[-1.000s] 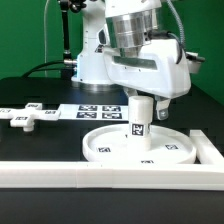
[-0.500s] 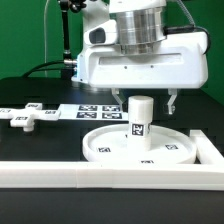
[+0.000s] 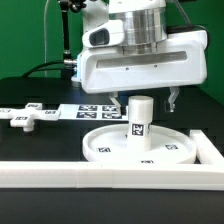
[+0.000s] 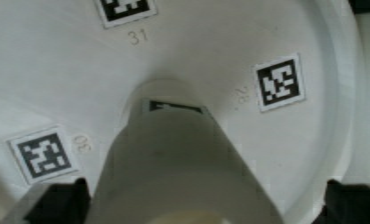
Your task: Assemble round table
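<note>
Hovering directly over the cylinder post (image 3: 140,122), the tool (image 3: 146,104) had its two fingers (image 3: 118,103) spread apart. They straddled the post's top without touching it and held nothing. The post stood upright below the tool, at the middle of the round tabletop disc (image 3: 100,150), which lay flat on the worktop (image 3: 40,140). The cross-shaped piece (image 3: 24,119) lay well away from the tool, past the marker board (image 3: 95,111). The post looked nearer one finger than the other. On closing, that finger would likely strike first, shoving or tilting the post off its seat. Whether the post was seated firmly could not be told.
</note>
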Robot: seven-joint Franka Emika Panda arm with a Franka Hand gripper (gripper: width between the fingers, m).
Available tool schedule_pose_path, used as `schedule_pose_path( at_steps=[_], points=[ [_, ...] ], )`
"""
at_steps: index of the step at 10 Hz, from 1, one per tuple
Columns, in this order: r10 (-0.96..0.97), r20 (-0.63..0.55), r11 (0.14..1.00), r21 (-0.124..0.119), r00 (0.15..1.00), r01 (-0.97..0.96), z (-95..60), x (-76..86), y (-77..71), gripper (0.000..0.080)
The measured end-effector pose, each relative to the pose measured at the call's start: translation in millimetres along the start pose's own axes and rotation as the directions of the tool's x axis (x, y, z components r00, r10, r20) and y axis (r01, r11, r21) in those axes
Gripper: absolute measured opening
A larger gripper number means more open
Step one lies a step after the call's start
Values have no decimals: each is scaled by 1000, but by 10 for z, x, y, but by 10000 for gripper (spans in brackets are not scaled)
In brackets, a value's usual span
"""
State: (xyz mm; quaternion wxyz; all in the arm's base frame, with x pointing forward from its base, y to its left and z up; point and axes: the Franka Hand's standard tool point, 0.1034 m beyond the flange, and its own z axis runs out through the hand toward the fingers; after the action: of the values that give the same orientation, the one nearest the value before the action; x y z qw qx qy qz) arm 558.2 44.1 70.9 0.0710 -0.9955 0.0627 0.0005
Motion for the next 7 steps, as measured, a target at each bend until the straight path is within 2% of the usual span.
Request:
schedule_pose_path(
  at_steps=[3, 4, 7],
  points=[
    [-378, 5, 924, -60, 926, 378, -18, 23, -73, 649],
    [-446, 8, 892, -74, 895, 445, -26, 30, -108, 649],
    [-591, 24, 803, -72, 806, 591, -13, 31, -63, 649]
  ],
)
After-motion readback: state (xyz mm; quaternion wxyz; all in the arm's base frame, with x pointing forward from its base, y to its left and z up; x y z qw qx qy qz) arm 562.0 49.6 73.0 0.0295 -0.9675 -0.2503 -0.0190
